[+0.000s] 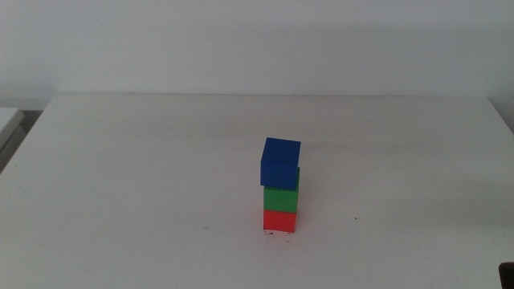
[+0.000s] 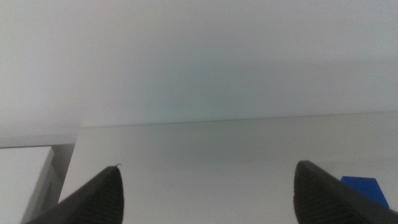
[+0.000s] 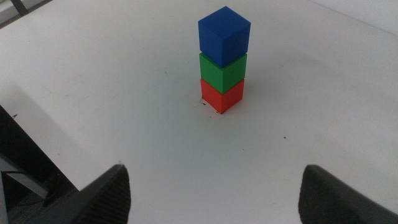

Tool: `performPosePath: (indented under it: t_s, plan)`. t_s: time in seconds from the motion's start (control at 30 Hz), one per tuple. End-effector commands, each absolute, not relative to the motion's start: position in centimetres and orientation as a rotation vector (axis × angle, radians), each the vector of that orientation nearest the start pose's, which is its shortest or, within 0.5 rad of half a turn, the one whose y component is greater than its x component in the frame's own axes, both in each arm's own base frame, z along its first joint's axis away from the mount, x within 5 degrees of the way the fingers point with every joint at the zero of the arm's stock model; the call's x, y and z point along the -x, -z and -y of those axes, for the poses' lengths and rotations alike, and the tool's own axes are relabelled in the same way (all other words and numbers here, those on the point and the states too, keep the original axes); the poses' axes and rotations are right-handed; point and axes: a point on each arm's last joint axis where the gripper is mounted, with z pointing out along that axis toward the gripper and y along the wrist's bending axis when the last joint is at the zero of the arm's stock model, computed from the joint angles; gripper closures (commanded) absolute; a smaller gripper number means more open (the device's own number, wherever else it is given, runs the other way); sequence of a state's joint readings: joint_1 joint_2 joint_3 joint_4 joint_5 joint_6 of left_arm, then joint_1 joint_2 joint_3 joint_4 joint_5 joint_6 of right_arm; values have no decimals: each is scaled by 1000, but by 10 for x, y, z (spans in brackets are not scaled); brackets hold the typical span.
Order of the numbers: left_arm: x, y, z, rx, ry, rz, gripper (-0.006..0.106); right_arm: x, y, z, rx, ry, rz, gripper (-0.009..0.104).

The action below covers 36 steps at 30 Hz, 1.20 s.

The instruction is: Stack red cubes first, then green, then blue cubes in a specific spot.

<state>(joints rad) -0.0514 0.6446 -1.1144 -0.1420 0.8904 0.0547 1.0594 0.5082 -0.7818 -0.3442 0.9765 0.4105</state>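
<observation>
In the middle view the three cubes stand as one stack near the table's middle. The red cube (image 1: 279,221) is at the bottom on the spot with tiny dark scuff marks (image 1: 271,234). The green cube (image 1: 281,198) is on it, and the blue cube (image 1: 279,163) is on top, turned slightly and shifted a little left. The right wrist view shows the same stack: red (image 3: 222,97), green (image 3: 222,71), blue (image 3: 224,35). My right gripper (image 3: 216,168) is open and empty, well back from the stack. My left gripper (image 2: 209,167) is open and empty; a blue cube corner (image 2: 364,186) shows beside one jaw.
The white table (image 1: 120,185) ends at its far edge against a white wall. A dark corner (image 1: 507,273) shows at the bottom right edge of the middle view. A white ledge (image 1: 8,119) lies beyond the table's left side.
</observation>
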Motion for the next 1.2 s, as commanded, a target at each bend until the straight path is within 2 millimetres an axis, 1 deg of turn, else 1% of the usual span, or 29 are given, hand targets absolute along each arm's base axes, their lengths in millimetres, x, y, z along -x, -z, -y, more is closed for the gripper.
performPosePath:
  t_s: [0.0,0.07,0.13,0.17,0.27,0.47,0.53,0.63,0.73,0.8,0.9,1.03,1.1,1.17]
  plan:
    - [-84,-446,14,-87,167,-1880,7,-58,-354,-50,747,-429,-2020,2]
    - [-81,-444,14,-84,166,-1862,7,-58,-354,-50,747,-429,-2020,2]
    - [-75,-441,13,-76,164,-1804,7,-58,-353,-50,748,-427,-2023,2]
    - [-72,-436,13,-70,165,-1776,7,-58,-352,-50,750,-414,-2021,2]
    - [-66,-415,12,-58,162,-1735,7,-60,-348,-49,757,-378,-2020,2]
    - [-47,-377,11,-56,162,-1739,7,-63,-344,-49,766,-336,-2007,2]
    - [-43,-365,10,-56,162,-1746,7,-62,-347,-52,764,-376,-1981,2]
    - [-37,-348,10,-55,162,-1752,7,-64,-356,-58,726,-471,-1875,2]
    - [-32,-331,10,-55,162,-1756,7,-68,-363,-58,644,-483,-1805,2]
    - [-29,-321,10,-55,162,-1758,7,-71,-361,-56,553,-493,-1833,2]
    - [-26,-314,10,-56,162,-1752,7,-75,-356,-50,392,-510,-1888,2]
    - [-21,-312,9,-57,159,-1733,7,-81,-349,-36,212,-434,-1817,2]
    - [-20,-312,9,-57,159,-1729,7,-80,-341,-30,122,-419,-1816,2]
    - [-19,-312,9,-57,159,-1721,7,-76,-328,-23,26,-411,-1831,2]
